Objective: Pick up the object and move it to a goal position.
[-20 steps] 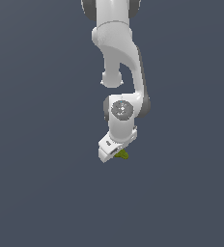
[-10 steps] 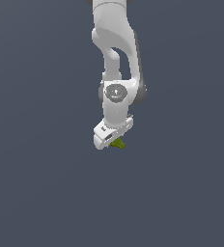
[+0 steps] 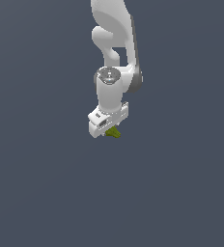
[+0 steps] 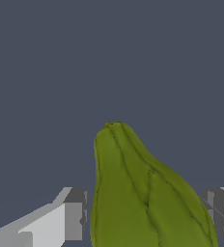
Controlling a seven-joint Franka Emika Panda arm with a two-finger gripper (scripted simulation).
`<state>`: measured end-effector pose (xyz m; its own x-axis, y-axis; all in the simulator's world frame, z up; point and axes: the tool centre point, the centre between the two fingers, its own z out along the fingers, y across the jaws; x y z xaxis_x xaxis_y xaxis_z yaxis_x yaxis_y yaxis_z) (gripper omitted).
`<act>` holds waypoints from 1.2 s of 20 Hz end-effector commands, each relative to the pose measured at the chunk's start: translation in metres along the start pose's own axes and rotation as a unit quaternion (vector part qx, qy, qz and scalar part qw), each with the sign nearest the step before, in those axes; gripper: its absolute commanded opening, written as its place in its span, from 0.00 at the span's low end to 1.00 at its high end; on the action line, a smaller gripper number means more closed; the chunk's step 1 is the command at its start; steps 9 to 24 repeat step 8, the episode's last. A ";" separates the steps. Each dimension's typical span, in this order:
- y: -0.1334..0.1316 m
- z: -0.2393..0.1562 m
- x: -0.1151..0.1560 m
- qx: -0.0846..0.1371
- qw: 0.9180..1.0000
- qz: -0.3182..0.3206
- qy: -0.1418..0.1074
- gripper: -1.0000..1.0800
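The object (image 3: 114, 132) is a small yellow-green pear-shaped lump that peeks out under the white gripper (image 3: 110, 131) in the exterior view. Most of it is hidden by the white hand. In the wrist view the object (image 4: 143, 193) fills the space between the two fingers, its narrow end pointing away from the camera. One grey finger pad (image 4: 76, 214) touches its side; the other pad (image 4: 220, 212) sits close against its rounded body. The gripper (image 4: 147, 214) is shut on the object, which hangs above the plain grey floor.
The white arm (image 3: 115, 53) reaches down from the upper edge of the exterior view. A uniform dark grey surface (image 3: 46, 183) surrounds it on all sides. No other objects or marker show in either view.
The arm has carried the held object upward and a little toward the exterior view's left. The wrist has barely turned, so the hand still faces much the same way. The grip stays shut.
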<state>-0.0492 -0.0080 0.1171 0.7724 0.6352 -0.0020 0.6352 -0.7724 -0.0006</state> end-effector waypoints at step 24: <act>-0.002 -0.011 -0.010 0.000 1.000 0.000 0.001 0.00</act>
